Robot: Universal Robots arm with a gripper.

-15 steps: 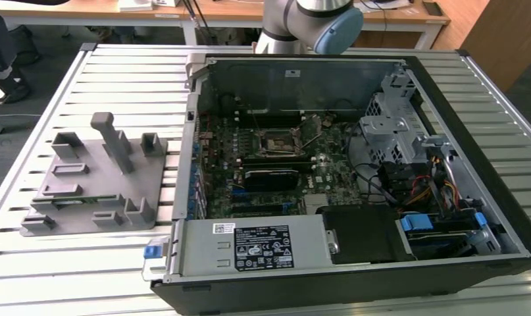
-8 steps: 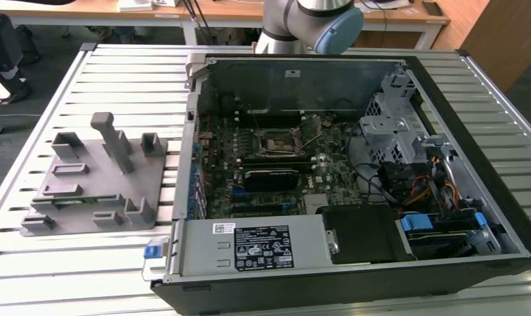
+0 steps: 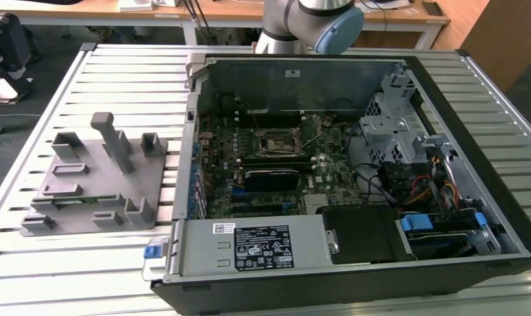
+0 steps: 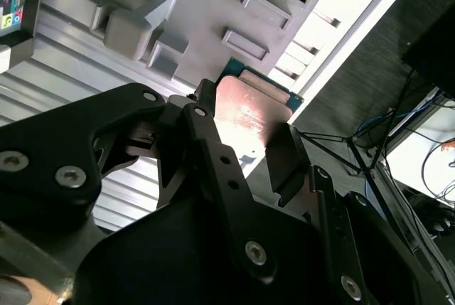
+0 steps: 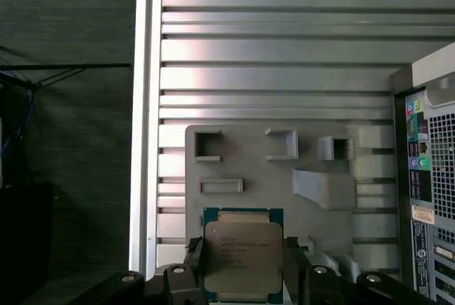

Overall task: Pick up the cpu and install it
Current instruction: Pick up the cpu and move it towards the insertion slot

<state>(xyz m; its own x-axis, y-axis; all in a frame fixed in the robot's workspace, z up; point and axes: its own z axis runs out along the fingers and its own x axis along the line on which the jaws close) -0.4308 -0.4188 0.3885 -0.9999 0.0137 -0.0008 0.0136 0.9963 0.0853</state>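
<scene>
over the grey fixture plate [image 5: 249, 163], the tool [image 5: 242, 251] is closed on the cpu [image 5: 243, 259], pinching two opposite edges. it looks light and stiff but probably delicate underneath, so an edge hold suits it.

Silver-grey tubular arm [image 3: 278, 29], pale blue joint cap [image 3: 340, 29], black linked end effector [image 4: 245, 134], silver screws [image 4: 256, 252]

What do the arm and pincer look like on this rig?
The arm is a silvery-grey tube with a rounded light blue joint cap. In both wrist views the pincer is matte black. It is built from flat linkage bars pinned with silver screw heads and ends in two narrow fingers.
</scene>
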